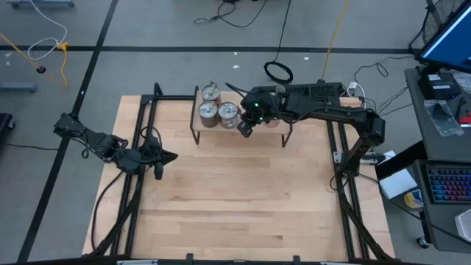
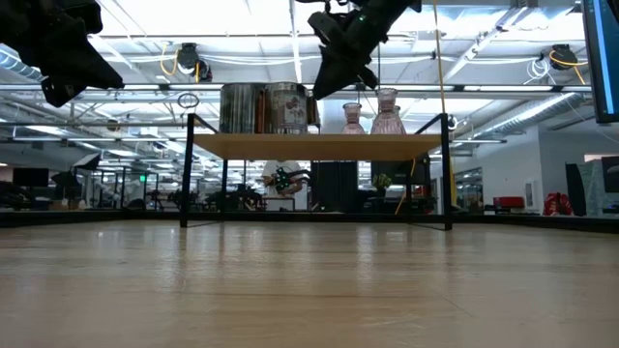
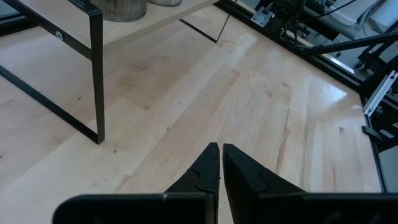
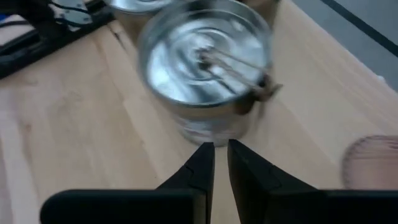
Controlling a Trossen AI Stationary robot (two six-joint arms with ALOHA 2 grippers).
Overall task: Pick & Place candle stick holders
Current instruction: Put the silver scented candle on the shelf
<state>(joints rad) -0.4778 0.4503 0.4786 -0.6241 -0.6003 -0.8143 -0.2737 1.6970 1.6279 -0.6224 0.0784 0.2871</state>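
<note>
While my right claw (image 1: 245,129) hovers pinched together, empty, the shelf stays crowded.
Descending toward twelve o'clock, I could topple the nearest metal holder (image 4: 205,62).

The right arm hides part of the pink holders (image 1: 274,122); one metal holder (image 4: 202,68) shows blurred.

Light wooden table (image 1: 243,199), small black-legged wooden shelf (image 1: 213,134) at its far edge, grey floor with cables (image 1: 243,11), keyboard (image 1: 449,184) past the right edge.
</note>
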